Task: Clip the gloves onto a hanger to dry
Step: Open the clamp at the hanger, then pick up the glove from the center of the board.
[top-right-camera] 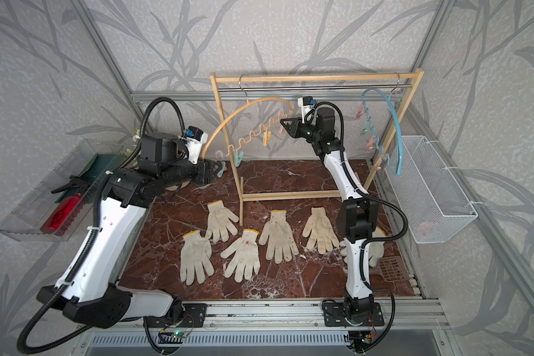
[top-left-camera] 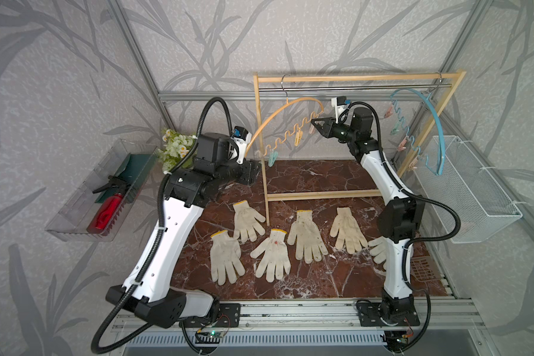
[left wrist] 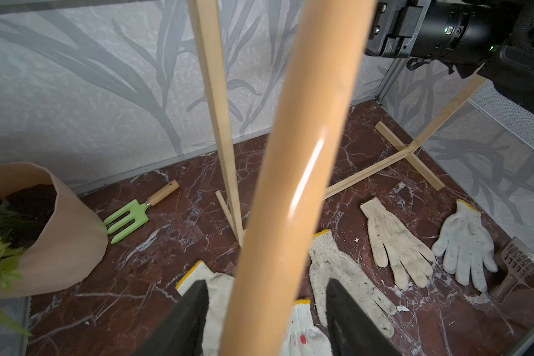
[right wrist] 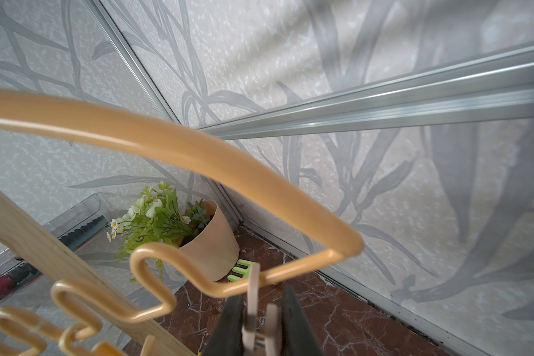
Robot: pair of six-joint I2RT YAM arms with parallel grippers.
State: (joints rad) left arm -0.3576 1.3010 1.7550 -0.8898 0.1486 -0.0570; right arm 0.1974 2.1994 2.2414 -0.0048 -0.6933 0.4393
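The gloves (top-left-camera: 305, 237) lie flat before the rack (top-left-camera: 264, 154), none pegged yet, while on the rack's hanger (right wrist: 198, 154) the right gripper (right wrist: 264, 296) is closed tight on a peg (right wrist: 272, 320), likely to spread it, and the left gripper (left wrist: 265, 282) straddles the hanger's arc, jaws apart, gripping nothing.

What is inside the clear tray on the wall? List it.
A red spray bottle with a black trigger and a dark green sheet; anything beneath them is covered.

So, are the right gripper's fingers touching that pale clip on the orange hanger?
Touching. Right wrist view: fingers of the right gripper press both sides of the pale clip hanging from the orange hanger.
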